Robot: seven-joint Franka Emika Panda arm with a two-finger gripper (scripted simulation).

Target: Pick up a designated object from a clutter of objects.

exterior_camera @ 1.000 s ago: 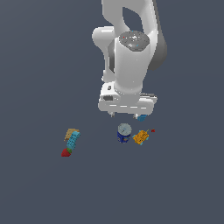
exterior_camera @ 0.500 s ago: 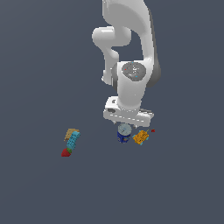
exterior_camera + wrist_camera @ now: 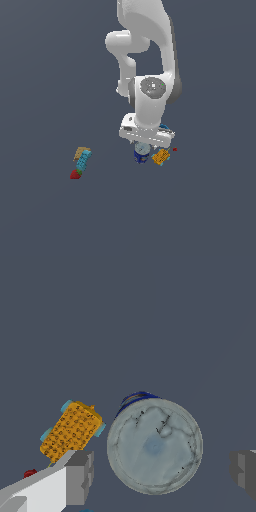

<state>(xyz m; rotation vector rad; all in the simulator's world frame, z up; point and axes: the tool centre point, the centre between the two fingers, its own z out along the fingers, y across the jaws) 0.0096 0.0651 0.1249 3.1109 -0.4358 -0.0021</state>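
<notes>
The designated object, a dark blue can (image 3: 154, 446) with a silver-grey round lid, stands upright directly under my hand. In the exterior view only part of the can (image 3: 141, 154) shows below the hand. My gripper (image 3: 162, 471) is open, one finger (image 3: 80, 476) on each side of the lid and apart from it. An orange-yellow blocky piece (image 3: 71, 430) lies close beside the can, near one finger; it also shows as the orange piece (image 3: 160, 157) on the can's right in the exterior view. A tiny red bit (image 3: 174, 149) lies just past it.
Away on the exterior view's left lies a second group: a tan box (image 3: 80, 152), a teal bar (image 3: 84, 161) and a red-green piece (image 3: 75, 174). The grey floor (image 3: 200, 210) surrounds everything.
The arm has come down over the can. The hand, which hung well above the can a second ago, now covers only the top of its lid in the exterior view.
</notes>
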